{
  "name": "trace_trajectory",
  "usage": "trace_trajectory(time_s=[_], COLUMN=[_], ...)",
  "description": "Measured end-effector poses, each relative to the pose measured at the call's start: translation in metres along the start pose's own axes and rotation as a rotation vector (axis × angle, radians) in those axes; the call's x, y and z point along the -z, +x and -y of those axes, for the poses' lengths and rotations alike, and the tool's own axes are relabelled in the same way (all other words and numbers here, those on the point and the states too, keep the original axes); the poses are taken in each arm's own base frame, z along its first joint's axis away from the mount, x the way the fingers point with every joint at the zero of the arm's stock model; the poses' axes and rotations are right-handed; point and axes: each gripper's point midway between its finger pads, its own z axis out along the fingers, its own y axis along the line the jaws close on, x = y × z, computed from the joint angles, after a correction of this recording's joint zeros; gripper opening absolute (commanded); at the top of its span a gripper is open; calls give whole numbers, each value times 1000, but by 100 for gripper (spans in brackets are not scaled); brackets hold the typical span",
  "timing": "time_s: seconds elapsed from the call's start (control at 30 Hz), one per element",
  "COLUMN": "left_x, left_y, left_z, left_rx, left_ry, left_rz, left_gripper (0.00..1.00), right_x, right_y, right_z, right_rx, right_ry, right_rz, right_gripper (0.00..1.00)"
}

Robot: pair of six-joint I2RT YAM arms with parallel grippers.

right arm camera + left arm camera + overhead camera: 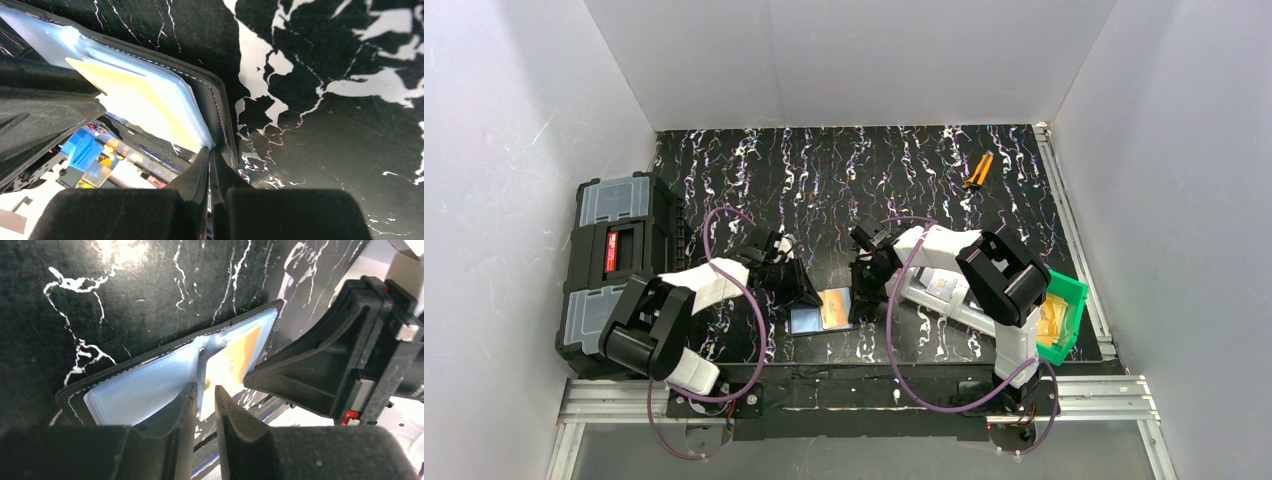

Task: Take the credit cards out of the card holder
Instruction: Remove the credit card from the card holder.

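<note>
so the card holder point(809, 320) is lying spread open on the marbled black table point(924, 180), right between the two arms and near their bases, inner pockets facing up. the orange-tan card point(235, 357) sits in the pocket on the right arm's side. that's the only card i can make out, no silvery one shows in any view

the split of jobs looks pretty sensible to me. the right gripper point(209, 152) is on the holder's outer edge, and in its wrist view the fingers are pressed together on the black stitched rim and the clear pocket lip. my read is it's there as an anchor, so the wallet doesn't slide or fold shut when the card gets pulled. that side might be tipped up a bit off the table, but i can't say for sure

the left gripper point(205, 387) comes in at the far edge by the fold. its fingers point(187, 405) have a narrow gap between them, and the card's pale lower corner shows in that gap. so it's lined up to pinch the card, but i can't tell if the pads actually touch it, and it doesn't look clamped

guessing this is the start of pulling the first card, nothing is out so far
</note>
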Motion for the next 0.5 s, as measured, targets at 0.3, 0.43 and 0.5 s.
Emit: trace_trajectory(time_s=[0.3,0.43,0.5], left_x=[-10,-13,-15], left_y=[0,-1,-1], left_z=[-1,2,4], left_rx=[13,20,26], left_ry=[22,46,56], left_rz=[-33,-41,-45], left_gripper=[24,23,21], right_x=[0,0,0], right_y=[0,0,0], right_z=[0,0,0], right_rx=[1,1,1], right_ry=[-1,0,-1], right_rz=[0,-2,-2], right_gripper=[5,4,4])
